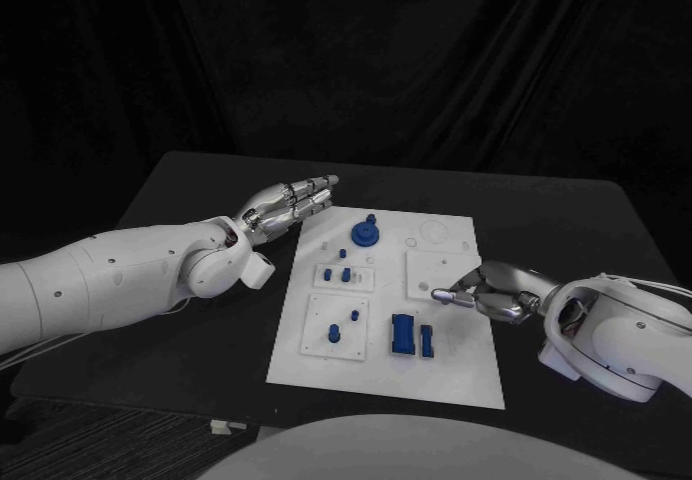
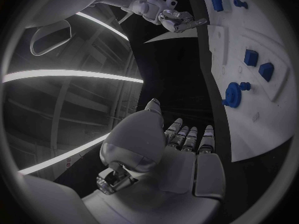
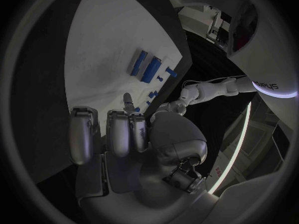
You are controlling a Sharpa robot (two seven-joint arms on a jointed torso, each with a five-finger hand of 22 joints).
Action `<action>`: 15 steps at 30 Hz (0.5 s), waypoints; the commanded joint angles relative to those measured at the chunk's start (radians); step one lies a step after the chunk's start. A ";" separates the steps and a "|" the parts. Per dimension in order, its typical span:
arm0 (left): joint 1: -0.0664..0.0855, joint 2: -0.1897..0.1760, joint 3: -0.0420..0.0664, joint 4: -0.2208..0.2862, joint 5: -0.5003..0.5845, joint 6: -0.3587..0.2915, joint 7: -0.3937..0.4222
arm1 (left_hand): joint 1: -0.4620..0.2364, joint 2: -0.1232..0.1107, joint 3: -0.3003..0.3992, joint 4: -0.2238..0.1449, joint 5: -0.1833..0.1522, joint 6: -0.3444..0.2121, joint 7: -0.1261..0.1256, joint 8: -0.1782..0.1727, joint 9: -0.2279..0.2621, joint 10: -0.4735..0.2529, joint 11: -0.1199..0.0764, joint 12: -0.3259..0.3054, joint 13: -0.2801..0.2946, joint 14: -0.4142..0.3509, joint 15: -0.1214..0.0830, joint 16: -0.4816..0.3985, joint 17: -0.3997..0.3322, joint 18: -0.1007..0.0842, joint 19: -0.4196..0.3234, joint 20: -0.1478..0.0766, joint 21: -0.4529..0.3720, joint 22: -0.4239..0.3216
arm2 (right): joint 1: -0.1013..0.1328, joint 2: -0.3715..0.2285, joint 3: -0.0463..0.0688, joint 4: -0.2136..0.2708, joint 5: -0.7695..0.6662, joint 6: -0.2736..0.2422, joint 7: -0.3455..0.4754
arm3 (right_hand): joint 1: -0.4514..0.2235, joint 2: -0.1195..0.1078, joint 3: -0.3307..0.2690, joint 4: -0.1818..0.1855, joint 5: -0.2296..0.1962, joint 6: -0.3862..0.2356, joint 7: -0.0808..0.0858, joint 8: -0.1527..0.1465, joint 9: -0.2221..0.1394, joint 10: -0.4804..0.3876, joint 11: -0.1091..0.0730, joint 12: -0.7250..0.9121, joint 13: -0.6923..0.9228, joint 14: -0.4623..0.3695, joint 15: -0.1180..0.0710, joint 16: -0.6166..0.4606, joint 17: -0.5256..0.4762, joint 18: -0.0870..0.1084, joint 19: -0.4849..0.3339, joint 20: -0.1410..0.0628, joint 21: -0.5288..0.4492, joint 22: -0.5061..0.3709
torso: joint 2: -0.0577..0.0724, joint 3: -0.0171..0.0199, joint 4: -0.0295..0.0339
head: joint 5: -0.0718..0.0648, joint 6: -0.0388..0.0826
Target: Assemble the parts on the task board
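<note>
Your flat white rectangular task board lies mid-desk, and the small blue plastic parts sit on its left half, with a round blue gear-like piece near the far edge. Your left hand hovers off the board's far-left corner, fingers straight and released, holding nothing; it looks parked clear. Your right hand is moving over the board's right side, fingers loosely curled, seemingly empty.

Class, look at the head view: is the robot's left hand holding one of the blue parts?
No. The left hand hovers with fingers stretched out past the far left corner of the task board, holding nothing, apart from the blue parts.
</note>
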 commanded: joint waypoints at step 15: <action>-0.001 -0.016 0.002 0.045 0.001 -0.069 0.134 | -0.028 -0.001 -0.028 0.006 -0.032 0.111 -0.012 0.036 0.010 0.017 -0.020 0.004 0.004 0.000 -0.025 -0.004 -0.001 0.005 -0.004 -0.025 0.006 0.000 | 0.048 -0.051 0.000 -0.111 0.606 -0.412 0.653 | 0.016 -0.010 -0.023 -0.002 -0.020 0.108 0.040 -0.037 -0.035 -0.534 0.145 -1.067 -0.712 -0.298 0.154 -1.064 -1.060 0.147 -0.426 0.142 -1.249 -0.426 | -0.030 0.0068 -0.0173 | -0.007 0.000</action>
